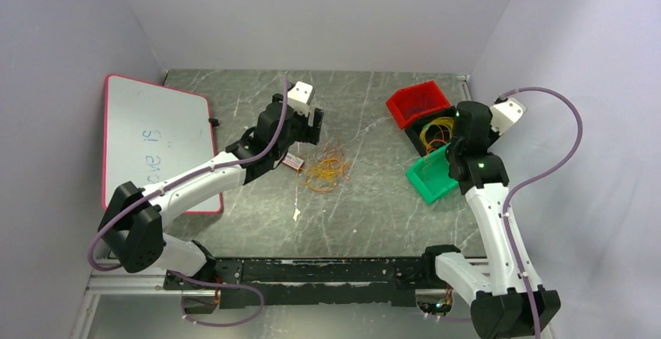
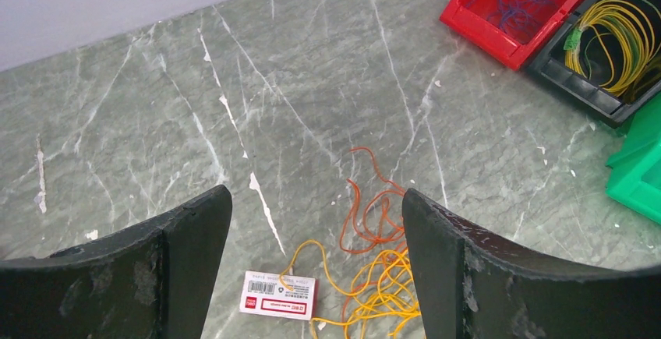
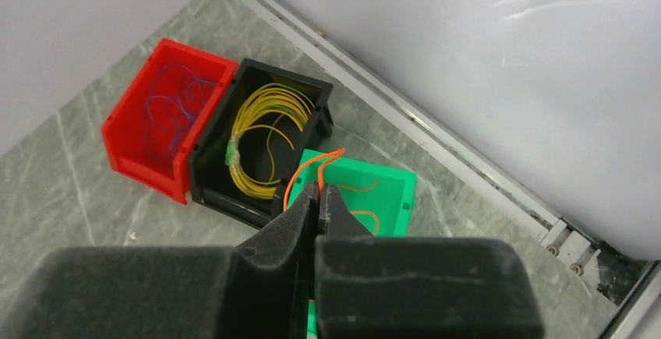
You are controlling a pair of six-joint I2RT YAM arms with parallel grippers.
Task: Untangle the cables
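Right wrist view: right pincer (image 3: 318, 199) closed on one orange cable (image 3: 308, 161), over green bin (image 3: 394, 191), middle of counter's right side.
Left pincer (image 2: 313, 195): wide, above tangle (image 2: 374, 277), midway between counter's side edges.
Advice: lower until slack coils inside bin, then release.

Place: we read this as a robotics lab test cell.
Walls: we see plain pale panels (image 1: 312, 12) boxing in the table.
Table: marbled grey top (image 1: 374, 206), aluminium rail (image 1: 312, 270) at its near edge.
Gear: we count red bin (image 3: 148, 169), black bin (image 3: 214, 187), green bin (image 3: 382, 169) and a whiteboard (image 1: 156, 136).
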